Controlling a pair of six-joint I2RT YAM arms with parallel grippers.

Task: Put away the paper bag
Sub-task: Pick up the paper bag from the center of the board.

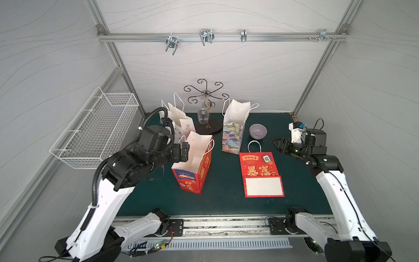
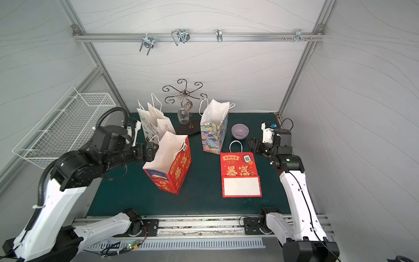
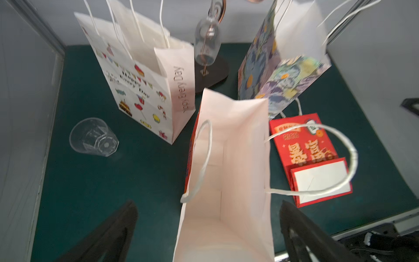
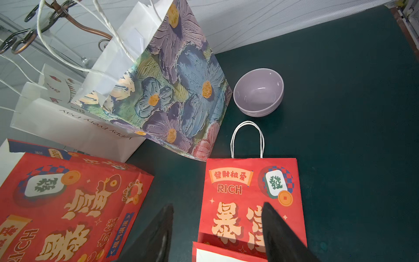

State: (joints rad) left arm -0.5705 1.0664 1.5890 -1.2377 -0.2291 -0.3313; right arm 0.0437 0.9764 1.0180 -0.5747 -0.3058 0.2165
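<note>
Left wrist view showed the left tool (image 3: 208, 204) spread wide at the standing red paper bag (image 3: 231, 147), ungripped; right tool (image 4: 217, 205) apart over the folded red paper bag (image 4: 249, 181); stowing looked unstarted.

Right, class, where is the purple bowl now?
In both top views, the purple bowl sits upright on the green mat, right of the floral bag, behind the flat red bag.

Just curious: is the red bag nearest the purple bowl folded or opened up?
Folded flat. The red bag lies on the green mat, its white bottom panel folded over.
</note>
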